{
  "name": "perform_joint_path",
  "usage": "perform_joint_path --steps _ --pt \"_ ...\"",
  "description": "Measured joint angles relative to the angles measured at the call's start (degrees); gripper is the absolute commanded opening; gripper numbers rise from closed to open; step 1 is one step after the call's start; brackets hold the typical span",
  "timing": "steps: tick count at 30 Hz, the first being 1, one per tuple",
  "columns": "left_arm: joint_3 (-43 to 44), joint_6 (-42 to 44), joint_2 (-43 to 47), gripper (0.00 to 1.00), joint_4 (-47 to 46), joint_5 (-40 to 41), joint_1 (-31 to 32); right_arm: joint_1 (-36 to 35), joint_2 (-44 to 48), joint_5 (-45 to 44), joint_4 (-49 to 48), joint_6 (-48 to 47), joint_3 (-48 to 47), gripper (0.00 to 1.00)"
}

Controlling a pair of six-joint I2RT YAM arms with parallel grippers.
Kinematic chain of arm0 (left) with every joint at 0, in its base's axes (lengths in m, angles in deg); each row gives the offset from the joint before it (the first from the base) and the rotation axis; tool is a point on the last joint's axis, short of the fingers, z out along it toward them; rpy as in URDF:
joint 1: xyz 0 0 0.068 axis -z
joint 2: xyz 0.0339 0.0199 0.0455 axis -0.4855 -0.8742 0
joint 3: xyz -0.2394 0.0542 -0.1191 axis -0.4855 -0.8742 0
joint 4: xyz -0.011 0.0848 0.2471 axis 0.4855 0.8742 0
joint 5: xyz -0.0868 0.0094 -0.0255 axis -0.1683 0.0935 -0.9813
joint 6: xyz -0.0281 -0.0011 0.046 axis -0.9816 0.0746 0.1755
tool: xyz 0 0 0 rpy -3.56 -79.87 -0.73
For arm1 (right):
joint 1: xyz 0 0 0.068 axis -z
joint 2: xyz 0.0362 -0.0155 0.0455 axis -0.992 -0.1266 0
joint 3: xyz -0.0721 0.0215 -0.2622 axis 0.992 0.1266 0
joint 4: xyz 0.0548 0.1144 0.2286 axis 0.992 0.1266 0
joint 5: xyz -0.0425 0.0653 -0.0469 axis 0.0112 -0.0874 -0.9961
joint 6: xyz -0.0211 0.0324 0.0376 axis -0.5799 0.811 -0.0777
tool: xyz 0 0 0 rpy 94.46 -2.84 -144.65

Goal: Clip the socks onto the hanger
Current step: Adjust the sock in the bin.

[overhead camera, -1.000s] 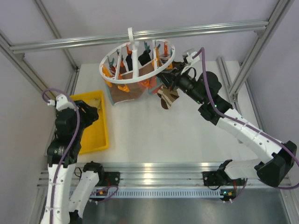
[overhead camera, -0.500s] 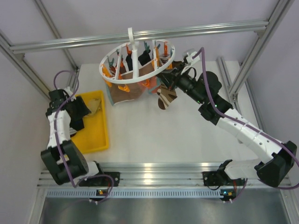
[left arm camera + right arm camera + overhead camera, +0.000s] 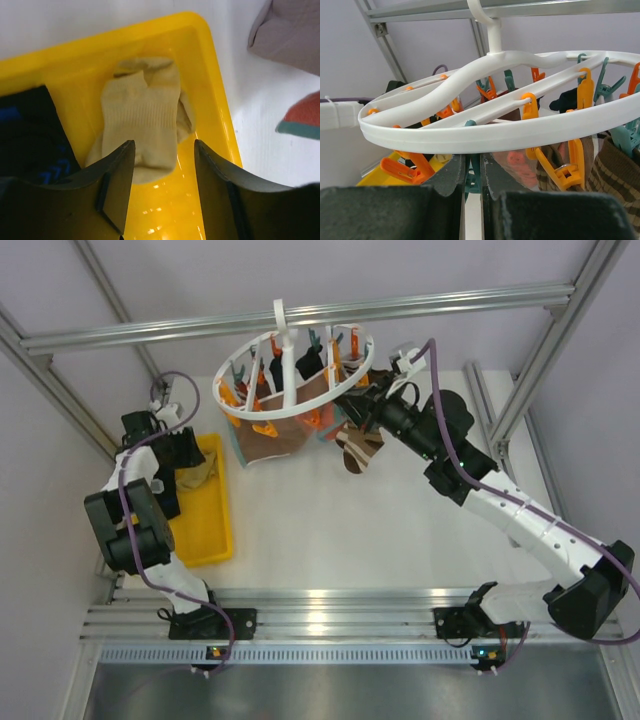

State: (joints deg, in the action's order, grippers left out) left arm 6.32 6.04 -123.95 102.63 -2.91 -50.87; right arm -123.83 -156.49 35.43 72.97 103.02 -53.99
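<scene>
The white round hanger (image 3: 296, 368) hangs from the top bar with orange and teal clips. A brown sock (image 3: 280, 436) and a striped sock (image 3: 358, 448) hang from it. My right gripper (image 3: 352, 406) is under the near ring (image 3: 485, 132), and its fingers (image 3: 451, 177) are shut on a teal clip (image 3: 474, 172). The striped sock (image 3: 615, 175) hangs at the right of the right wrist view. My left gripper (image 3: 190, 454) is open above a cream sock (image 3: 142, 115) lying in the yellow tray (image 3: 215, 100), the sock between and beyond its fingers (image 3: 117, 175). A dark sock (image 3: 30, 135) lies beside it.
The yellow tray (image 3: 205, 530) sits at the table's left side. Aluminium frame bars run across the back (image 3: 400, 305) and down both sides. The hanging brown sock's lower edge (image 3: 295, 30) and a red-and-teal piece (image 3: 305, 117) show right of the tray.
My left arm has swung away from the near edge toward the far end of the tray and now points down into it. My right gripper has stayed at the hanger's ring.
</scene>
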Motion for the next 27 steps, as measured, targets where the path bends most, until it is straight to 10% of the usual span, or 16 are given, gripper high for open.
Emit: perform_joint_path --steps 15,27 --pt "3.19 5.25 -8.33 0.43 -5.73 7.23 2.21 0.02 -0.55 0.7 0.7 -0.26 -1.05 0.0" --pt "3.13 7.3 -8.0 0.0 -5.09 3.98 2.21 0.02 -0.55 0.81 1.18 -0.74 -1.33 0.0"
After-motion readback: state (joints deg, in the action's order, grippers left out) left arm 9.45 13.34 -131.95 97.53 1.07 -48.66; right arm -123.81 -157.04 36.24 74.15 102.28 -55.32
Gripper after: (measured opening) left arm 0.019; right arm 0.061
